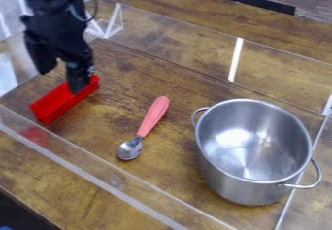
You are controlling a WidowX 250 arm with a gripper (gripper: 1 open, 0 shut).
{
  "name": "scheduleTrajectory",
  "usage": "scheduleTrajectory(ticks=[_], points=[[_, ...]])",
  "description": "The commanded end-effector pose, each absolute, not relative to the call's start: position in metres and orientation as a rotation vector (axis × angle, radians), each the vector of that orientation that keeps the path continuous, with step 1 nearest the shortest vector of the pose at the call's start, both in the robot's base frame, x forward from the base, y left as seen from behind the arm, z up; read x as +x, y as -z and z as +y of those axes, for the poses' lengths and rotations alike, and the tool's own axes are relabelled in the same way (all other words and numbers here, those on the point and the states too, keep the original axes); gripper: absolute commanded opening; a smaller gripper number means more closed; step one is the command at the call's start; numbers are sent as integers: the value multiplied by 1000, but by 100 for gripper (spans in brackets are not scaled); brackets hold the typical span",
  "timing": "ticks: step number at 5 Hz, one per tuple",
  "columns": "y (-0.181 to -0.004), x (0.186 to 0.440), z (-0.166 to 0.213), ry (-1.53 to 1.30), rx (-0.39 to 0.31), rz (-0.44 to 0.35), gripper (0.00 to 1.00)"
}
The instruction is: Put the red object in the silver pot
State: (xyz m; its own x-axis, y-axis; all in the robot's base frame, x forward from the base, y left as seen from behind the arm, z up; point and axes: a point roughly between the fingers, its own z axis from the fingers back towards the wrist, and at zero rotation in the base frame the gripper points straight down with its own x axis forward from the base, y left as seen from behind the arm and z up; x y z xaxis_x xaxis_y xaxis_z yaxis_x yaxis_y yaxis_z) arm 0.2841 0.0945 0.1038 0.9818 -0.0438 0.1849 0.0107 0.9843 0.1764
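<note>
Hand (pixel 62 77): spread open over the block's far end
Red block (pixel 65 99): off-centre grip could tilt it
Steel pot (pixel 253 148): rim may snag a crooked block

Kitchen-like, steel pot (pixel 257 148), spoon (pixel 143 129), wooden surface (pixel 111 180)

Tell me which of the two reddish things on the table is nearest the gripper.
The solid bright red block, nearly under the gripper; the other, the spoon's pinkish-red handle, lies nearer the pot.
</note>
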Motion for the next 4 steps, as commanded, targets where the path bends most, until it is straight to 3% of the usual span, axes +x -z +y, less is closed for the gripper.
scheduleTrajectory(ticks=[1,3,4], points=[[-95,286,100,21,173,-209,100],[-65,288,99,18,152,-185,100],[-54,289,99,15,144,-175,0]])
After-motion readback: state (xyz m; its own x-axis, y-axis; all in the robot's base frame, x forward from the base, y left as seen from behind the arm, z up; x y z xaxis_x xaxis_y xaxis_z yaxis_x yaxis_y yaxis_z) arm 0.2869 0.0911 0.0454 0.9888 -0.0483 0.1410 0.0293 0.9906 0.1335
